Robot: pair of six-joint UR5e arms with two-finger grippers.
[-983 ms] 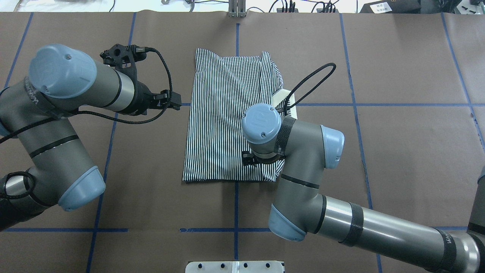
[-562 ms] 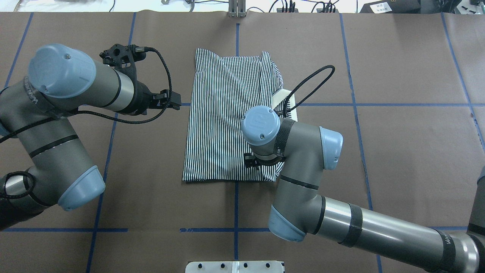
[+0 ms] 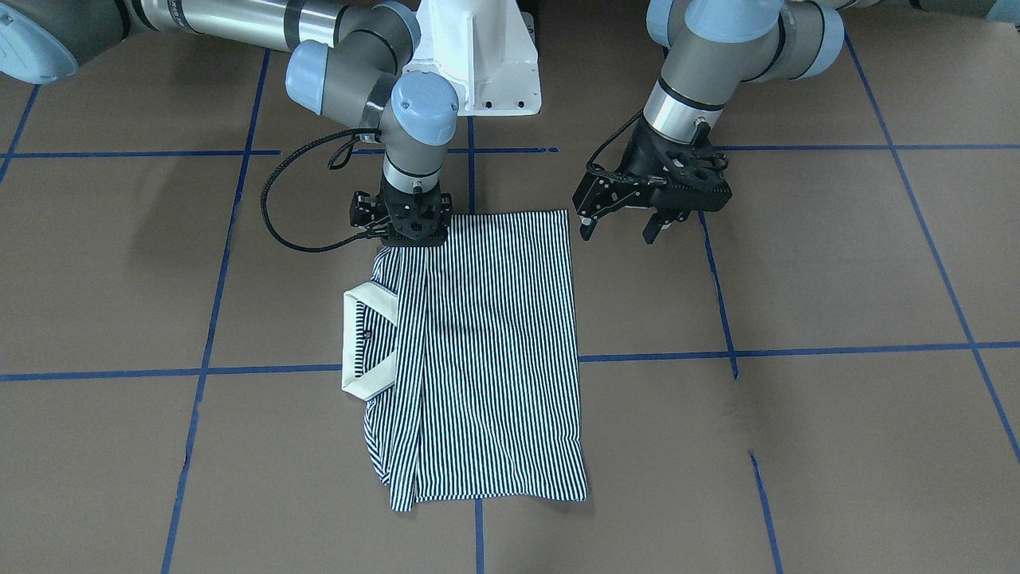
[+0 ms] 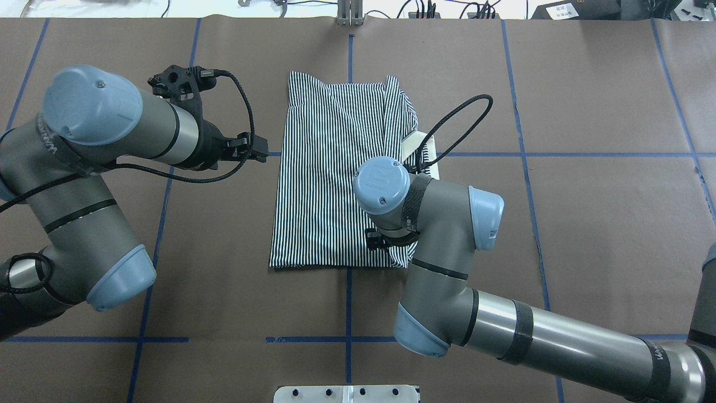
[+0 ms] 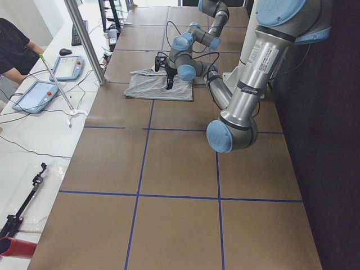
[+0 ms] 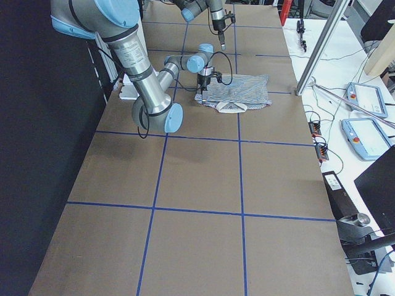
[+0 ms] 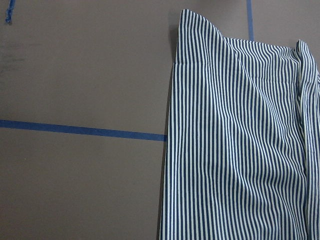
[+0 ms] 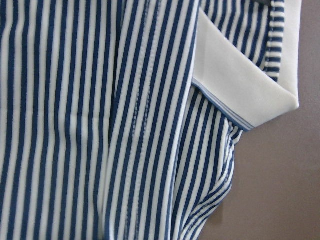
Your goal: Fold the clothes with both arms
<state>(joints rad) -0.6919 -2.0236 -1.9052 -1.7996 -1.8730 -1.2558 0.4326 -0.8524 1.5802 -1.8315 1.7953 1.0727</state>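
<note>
Plainly, your left pincer (image 3: 618, 229) hangs with its fingers spread above the bare worktop (image 3: 837, 263), off the left long edge of the polo shirt (image 3: 486, 351) and touching nothing. The right pincer (image 3: 405, 237) is down on the shirt's hem corner nearest the robot, on the robot's right. Its black body hides the fingertips, so you cannot tell whether they pinch cloth.

The front-facing view shows you that pincer best. From overhead, the right arm (image 4: 442, 224) partly covers it and that corner of the shirt with its blue-capped wrist. The right wrist camera gives you fabric at close range: a stitched strip running down the stripes and the white collar (image 8: 240, 85) folded over, with no fingers in sight. The left wrist camera looks down from higher up on the shirt's left edge and one far corner.

The shirt lies flat, folded into a long rectangle, midway between the worktop's two ends and nearer the operators' edge than the robot's. Its collar juts out toward the right end.

A black cable (image 3: 271, 199) loops out beside the right wrist. Blue tape lines (image 3: 797, 351) grid the brown surface, and the white pedestal (image 3: 478, 56) stands at the robot's edge. The side views show you a person (image 5: 14, 45) and two pendants (image 5: 67, 67) on the white bench past the operators' edge.
</note>
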